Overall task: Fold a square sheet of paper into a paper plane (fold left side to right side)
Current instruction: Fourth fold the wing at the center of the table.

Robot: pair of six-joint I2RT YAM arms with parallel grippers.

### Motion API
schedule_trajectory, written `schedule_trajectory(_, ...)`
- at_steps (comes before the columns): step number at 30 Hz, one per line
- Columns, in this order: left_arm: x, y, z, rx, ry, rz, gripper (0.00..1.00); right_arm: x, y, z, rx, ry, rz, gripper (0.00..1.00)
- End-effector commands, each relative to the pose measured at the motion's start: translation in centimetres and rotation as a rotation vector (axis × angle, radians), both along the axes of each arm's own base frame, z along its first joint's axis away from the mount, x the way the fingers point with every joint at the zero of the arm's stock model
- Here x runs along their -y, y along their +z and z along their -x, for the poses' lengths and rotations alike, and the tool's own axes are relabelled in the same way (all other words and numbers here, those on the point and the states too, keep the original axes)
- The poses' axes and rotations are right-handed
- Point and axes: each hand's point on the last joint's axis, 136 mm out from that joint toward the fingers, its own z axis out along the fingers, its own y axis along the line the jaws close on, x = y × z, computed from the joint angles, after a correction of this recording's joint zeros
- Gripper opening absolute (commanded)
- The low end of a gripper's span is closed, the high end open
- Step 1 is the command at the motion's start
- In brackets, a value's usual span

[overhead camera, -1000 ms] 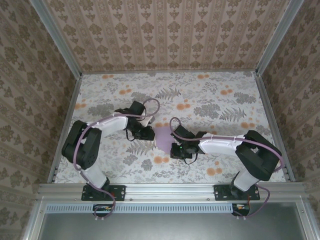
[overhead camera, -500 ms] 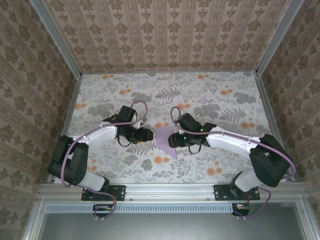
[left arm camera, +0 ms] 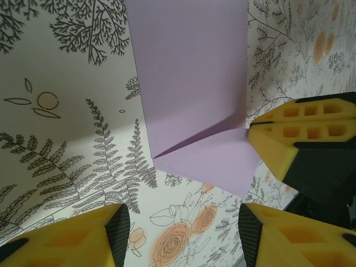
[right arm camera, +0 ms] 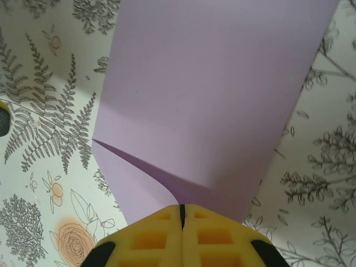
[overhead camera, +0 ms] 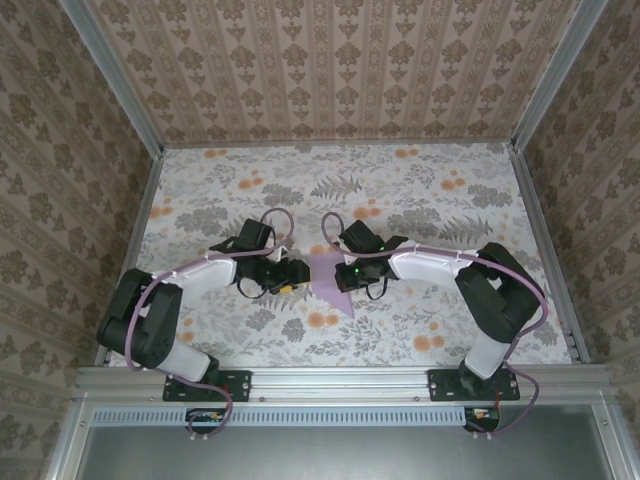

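Observation:
The pale lilac paper (overhead camera: 330,276) lies folded on the floral table, with a pointed corner toward the near edge. A slanted crease crosses the paper (left arm camera: 192,72) and one layer stands slightly lifted along it. My left gripper (overhead camera: 291,275) is just left of the sheet, open, with bare table between its fingertips in the left wrist view (left arm camera: 181,217). My right gripper (overhead camera: 346,272) is at the sheet's right edge, where the crease ends. Its jaws are shut together (right arm camera: 181,208) and the paper (right arm camera: 217,83) curls up into them. Its yellow fingers (left arm camera: 300,130) touch that edge.
The table (overhead camera: 430,200) carries a print of grey ferns and orange flowers. Patterned walls and metal rails (overhead camera: 140,210) box it in on three sides. Both arms' cables loop just behind the grippers near the middle.
The right gripper moved up from the paper's near corner to its right edge and shut there. The left gripper opened and stayed left of the sheet. The paper now lies flatter.

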Motion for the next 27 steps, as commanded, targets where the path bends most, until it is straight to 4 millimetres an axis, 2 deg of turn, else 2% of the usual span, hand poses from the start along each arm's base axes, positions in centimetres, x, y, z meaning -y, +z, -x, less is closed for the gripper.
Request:
schedule_trajectory(1, 0.6, 0.2, 0.1, -0.018, -0.014, 0.020, 0.57, 0.6, 0.6, -0.5, 0.023, 0.006, 0.041, 0.00)
schedule_trajectory(6, 1.4, -0.1, 0.1, -0.026, -0.029, 0.029, 0.57, 1.6, 0.8, -0.4, 0.041, -0.004, 0.073, 0.00)
schedule_trajectory(12, 2.9, -0.4, -0.3, -0.030, -0.057, 0.037, 0.57, 1.9, 0.7, -0.1, 0.034, -0.012, 0.074, 0.01)
schedule_trajectory(15, 3.7, -0.4, -0.5, -0.032, -0.077, 0.040, 0.54, 1.7, 0.8, -0.1, 0.033, -0.013, 0.067, 0.01)
schedule_trajectory(19, 4.5, -0.4, -0.9, -0.030, -0.095, 0.043, 0.46, 1.8, 0.7, -0.1, 0.032, -0.014, 0.069, 0.02)
schedule_trajectory(21, 4.8, -0.2, -1.1, -0.025, -0.096, 0.046, 0.41, 1.9, 0.9, -0.1, 0.038, -0.018, 0.069, 0.06)
schedule_trajectory(27, 5.3, 0.8, -1.6, -0.003, -0.100, 0.056, 0.32, 3.7, 3.2, -0.7, 0.125, -0.063, 0.123, 0.32)
